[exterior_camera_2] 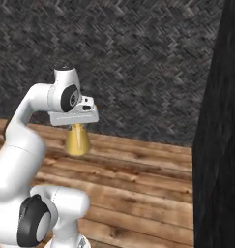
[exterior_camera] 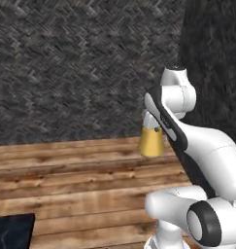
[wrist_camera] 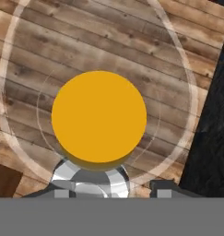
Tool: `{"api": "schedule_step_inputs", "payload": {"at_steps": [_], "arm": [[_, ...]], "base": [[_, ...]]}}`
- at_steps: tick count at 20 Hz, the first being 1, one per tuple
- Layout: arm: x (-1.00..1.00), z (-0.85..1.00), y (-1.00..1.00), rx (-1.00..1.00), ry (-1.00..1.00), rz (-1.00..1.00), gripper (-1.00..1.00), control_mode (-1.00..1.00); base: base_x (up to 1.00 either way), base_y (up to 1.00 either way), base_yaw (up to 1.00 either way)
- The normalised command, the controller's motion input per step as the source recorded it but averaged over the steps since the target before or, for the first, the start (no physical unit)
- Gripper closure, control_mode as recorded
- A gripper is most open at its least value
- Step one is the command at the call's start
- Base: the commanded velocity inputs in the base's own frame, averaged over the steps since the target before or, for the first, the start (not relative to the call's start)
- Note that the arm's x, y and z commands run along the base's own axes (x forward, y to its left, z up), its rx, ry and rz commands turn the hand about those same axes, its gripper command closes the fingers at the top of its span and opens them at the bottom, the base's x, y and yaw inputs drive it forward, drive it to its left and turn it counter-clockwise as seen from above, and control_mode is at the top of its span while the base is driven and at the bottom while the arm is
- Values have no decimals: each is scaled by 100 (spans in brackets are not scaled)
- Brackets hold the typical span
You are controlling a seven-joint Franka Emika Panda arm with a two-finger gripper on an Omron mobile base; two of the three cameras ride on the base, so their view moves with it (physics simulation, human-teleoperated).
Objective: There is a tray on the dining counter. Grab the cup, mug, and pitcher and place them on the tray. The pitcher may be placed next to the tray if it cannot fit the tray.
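Pitcher [exterior_camera: 151, 141]: clear glass upper part, yellow-orange lower body; hangs in the air under the hand, well above the wood plank floor [exterior_camera: 80, 189]
Pitcher, right base view [exterior_camera_2: 77, 140]: flared yellow body shows just beneath the flat white hand, the top hidden by it
Pitcher, hand view [wrist_camera: 98, 116]: seen from above, round orange base inside the wide clear rim, planks visible through the glass
Gripper [wrist_camera: 109, 186]: jaws part-way closed on the pitcher at its handle side, the glass handle lying between the two dark tips
Arm: bent over at the elbow, the hand pointing down
Dining counter [exterior_camera: 11, 232]: a corner of black marbled top at the lower left of the left base view, well apart from the pitcher
Wall [exterior_camera: 80, 63]: dark grey woven texture behind the floor
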Motion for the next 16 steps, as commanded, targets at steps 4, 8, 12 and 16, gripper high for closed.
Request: {"api": "schedule_step_inputs", "payload": {"at_steps": [4, 8, 12, 16], "arm": [[0, 0, 0, 0, 0, 0, 100, 100], [0, 0, 0, 0, 0, 0, 100, 100], [0, 0, 0, 0, 0, 0, 100, 100], [0, 0, 0, 0, 0, 0, 100, 100]], "base": [[100, 0, 1], [100, 0, 11], [100, 0, 53], [100, 0, 79]]}}
